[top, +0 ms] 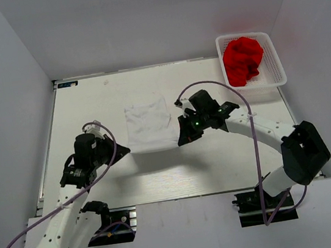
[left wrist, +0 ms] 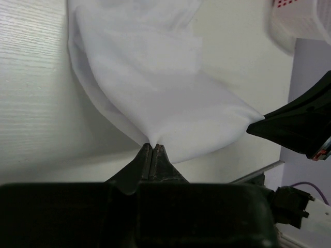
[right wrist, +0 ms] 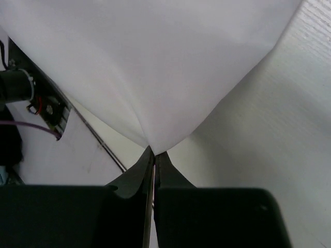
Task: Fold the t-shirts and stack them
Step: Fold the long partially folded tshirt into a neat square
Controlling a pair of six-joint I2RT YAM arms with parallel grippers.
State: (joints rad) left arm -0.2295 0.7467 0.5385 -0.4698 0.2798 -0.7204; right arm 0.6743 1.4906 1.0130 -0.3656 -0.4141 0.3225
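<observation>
Gripping state, left: the left gripper (top: 121,150) has its fingers pressed together on 1 near corner of the white t-shirt (top: 148,125). The cloth fans out directly from the tips.
Gripping state, right: the right gripper (top: 182,139) pinches the opposite near corner the same way, with cloth caught between its closed fingers.
Position, white t-shirt: it spans the gap between the 2 sets of fingertips. Its near edge is raised, and the far part lies on the table (top: 89,104) beyond the tips.
Position, red t-shirt: it is crumpled in the basket (top: 277,77), well beyond the right fingers, and nothing is touching it.
Handling: the cloth is light and limp, and it sags between the 2 pinch points. It would probably slip if only a thin edge were held. The best hold appears to be a corner or the hem, 1 point per gripper, with the span held taut.
Hidden: how deep the cloth sits between the fingers cannot be told. Sleeves and collar cannot be made out. Both wrist views cut off most of the shirt. The outline of the red t-shirt is unreadable.
</observation>
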